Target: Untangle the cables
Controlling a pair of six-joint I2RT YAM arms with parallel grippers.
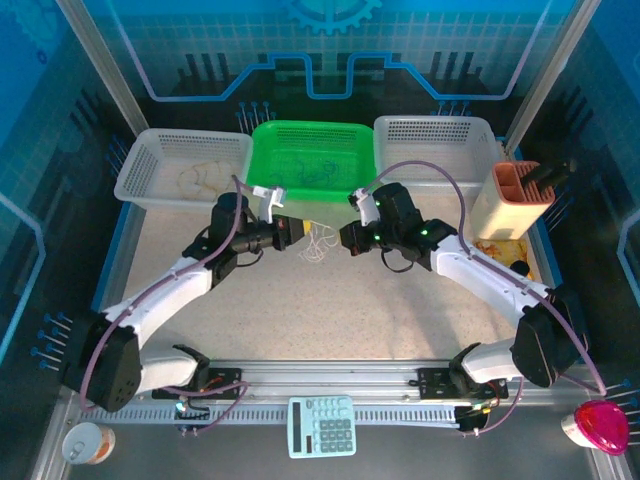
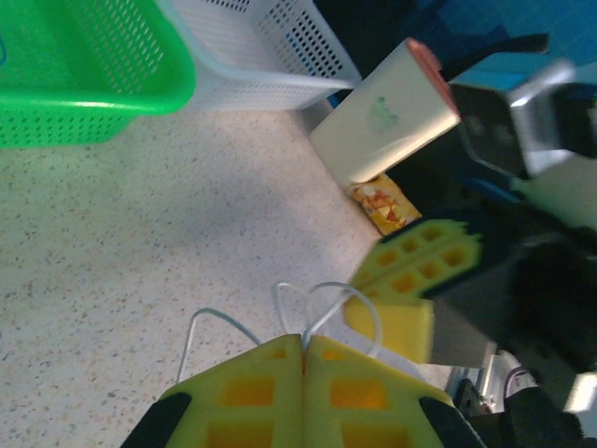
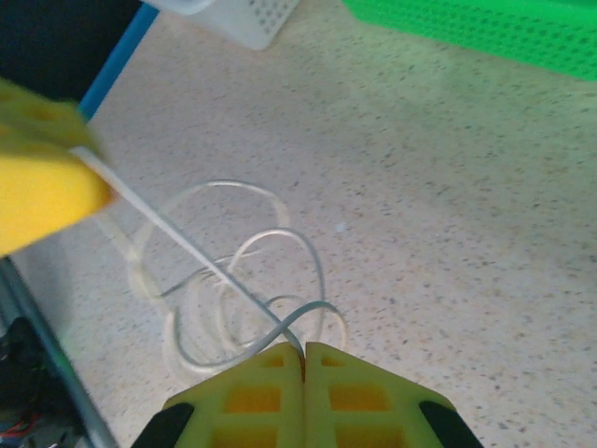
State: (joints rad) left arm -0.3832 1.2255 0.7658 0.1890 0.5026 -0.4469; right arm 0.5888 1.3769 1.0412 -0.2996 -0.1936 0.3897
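Two closed pinches: left gripper [image 2: 303, 347] and right gripper [image 3: 303, 350] each clamp the thin, pale, curly cables [image 1: 318, 247], just beside the green plastic mesh basket [image 1: 300, 127]. Probably mid-separation; next, open the right gripper.

Pale curly cables [image 3: 187, 245] in loose loops

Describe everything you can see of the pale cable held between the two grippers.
The pale cable is a thin, whitish, flexible cord curled into several overlapping loops that hang above the speckled table near the green basket. One strand is pinched in the shut right gripper; another runs taut to the shut left gripper.
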